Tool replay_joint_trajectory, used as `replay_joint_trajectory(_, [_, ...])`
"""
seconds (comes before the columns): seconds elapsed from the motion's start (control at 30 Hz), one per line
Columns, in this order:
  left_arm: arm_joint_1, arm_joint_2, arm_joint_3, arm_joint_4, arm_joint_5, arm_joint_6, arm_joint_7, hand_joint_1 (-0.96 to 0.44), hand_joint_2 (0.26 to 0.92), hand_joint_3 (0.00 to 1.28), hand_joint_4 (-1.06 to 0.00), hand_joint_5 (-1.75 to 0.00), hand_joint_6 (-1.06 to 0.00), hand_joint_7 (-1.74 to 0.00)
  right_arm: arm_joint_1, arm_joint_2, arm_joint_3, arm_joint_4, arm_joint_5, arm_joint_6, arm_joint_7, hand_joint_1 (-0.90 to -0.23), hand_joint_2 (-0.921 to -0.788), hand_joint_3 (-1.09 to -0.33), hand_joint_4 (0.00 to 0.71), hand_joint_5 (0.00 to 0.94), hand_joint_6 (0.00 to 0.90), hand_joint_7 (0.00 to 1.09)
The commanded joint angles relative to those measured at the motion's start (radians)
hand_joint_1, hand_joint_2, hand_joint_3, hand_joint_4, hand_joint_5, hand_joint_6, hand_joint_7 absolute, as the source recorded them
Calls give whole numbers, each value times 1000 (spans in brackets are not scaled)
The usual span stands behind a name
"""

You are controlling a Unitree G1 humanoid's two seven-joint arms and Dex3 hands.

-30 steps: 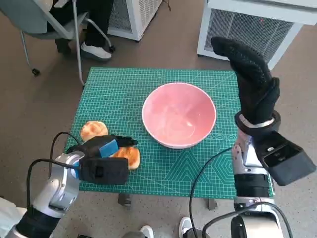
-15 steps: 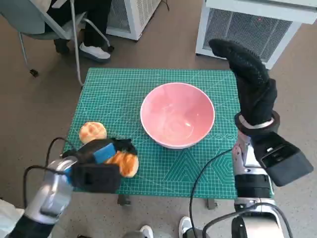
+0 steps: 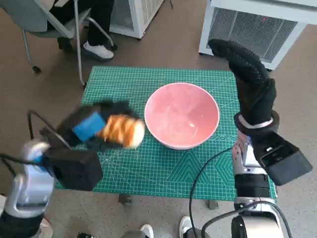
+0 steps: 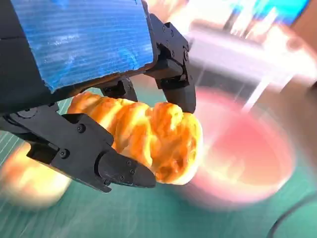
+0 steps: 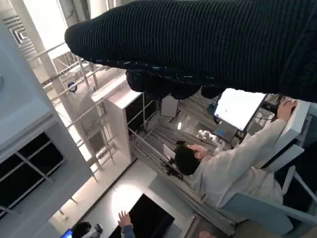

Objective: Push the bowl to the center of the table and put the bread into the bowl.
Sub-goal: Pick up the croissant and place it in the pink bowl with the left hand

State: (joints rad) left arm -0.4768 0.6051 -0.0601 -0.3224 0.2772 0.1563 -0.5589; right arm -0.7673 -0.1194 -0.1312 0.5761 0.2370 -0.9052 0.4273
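The pink bowl (image 3: 182, 115) stands near the middle of the green mat (image 3: 124, 84). My left hand (image 3: 94, 126) grips a golden bread roll (image 3: 123, 131) and holds it in the air just left of the bowl's rim. In the left wrist view the black fingers (image 4: 104, 158) wrap the roll (image 4: 153, 139), with the bowl (image 4: 242, 158) blurred behind it. A second roll (image 4: 29, 173) lies blurred on the mat; the head view hides it under my left hand. My right hand (image 3: 250, 79) stands upright with fingers straight, empty, beside the bowl's right edge.
A chair (image 3: 44, 22) and a person's shoe (image 3: 97, 49) are on the floor beyond the table's far left corner. A white grilled cabinet (image 3: 257, 27) stands behind the far right. A person (image 5: 233, 168) sits in the right wrist view.
My left hand has lifted the roll off the mat and carried it up and right, close to the bowl. The right hand has stayed where it was.
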Motion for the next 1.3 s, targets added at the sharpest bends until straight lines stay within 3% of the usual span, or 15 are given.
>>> replay_joint_trajectory(0.03, [-104,-61,-35,27,18,-36,63,1,862,159,-736,-1084,-615,-1228,13,-13,1,4,4,11,3,-545,-921,-846,186,67,-1,527])
replay_joint_trajectory(0.27, [-232,-147,-125,173,72,-148,142,0,866,147,-749,-1073,-610,-1229,18,-14,2,-13,3,22,-2,-545,-921,-851,180,74,-1,524])
replay_joint_trajectory(0.5, [-349,-205,-223,377,138,-235,155,1,887,100,-745,-1066,-633,-1209,27,-13,3,-30,3,27,-5,-539,-921,-857,178,94,-1,540])
replay_joint_trajectory(0.53, [-361,-210,-234,401,150,-240,156,1,890,95,-744,-1068,-634,-1206,28,-12,4,-32,3,28,-6,-539,-921,-856,169,116,-1,543])
replay_joint_trajectory(0.6, [-386,-225,-257,450,171,-238,152,1,897,81,-742,-1073,-635,-1199,31,-11,4,-34,2,28,-7,-540,-921,-858,75,307,-1,552])
replay_joint_trajectory(0.67, [-405,-241,-273,496,183,-231,146,1,900,76,-744,-1070,-632,-1201,33,-11,5,-35,3,28,-6,-542,-921,-858,38,383,-1,555])
replay_joint_trajectory(0.83, [-437,-282,-305,619,188,-203,121,0,913,76,-727,-1096,-595,-1222,40,-11,8,-52,8,36,-5,-555,-921,-856,4,456,-1,558])
replay_joint_trajectory(0.9, [-442,-290,-318,655,185,-181,85,0,917,159,-638,-1191,-480,-1333,44,-11,10,-61,11,42,-4,-559,-921,-856,2,461,-1,557])
replay_joint_trajectory(0.93, [-444,-291,-324,667,184,-172,67,-9,893,164,-555,-1049,-426,-1184,46,-11,10,-66,11,45,-4,-560,-921,-855,1,461,-1,556])
replay_joint_trajectory(0.97, [-450,-291,-337,681,185,-154,34,-23,867,156,-499,-717,-396,-874,49,-11,11,-70,11,47,-5,-562,-921,-854,0,461,-1,554])
replay_joint_trajectory(1.0, [-455,-291,-345,691,187,-142,10,-44,846,131,-378,-458,-353,-605,51,-11,11,-75,11,49,-6,-563,-921,-853,0,460,-1,553])
replay_joint_trajectory(1.03, [-465,-289,-356,704,186,-119,-33,-59,838,105,-299,-293,-338,-410,53,-12,11,-78,11,51,-6,-563,-921,-853,0,460,-1,551])
replay_joint_trajectory(1.13, [-485,-284,-371,718,178,-77,-119,-113,811,56,-109,-96,-272,-140,59,-13,11,-87,13,57,-7,-566,-921,-851,-1,457,-1,549])
replay_joint_trajectory(1.3, [-477,-273,-359,686,164,-46,-181,-203,797,31,-18,-16,-230,-25,66,-9,13,-106,12,67,-11,-569,-921,-849,-1,454,-1,547])
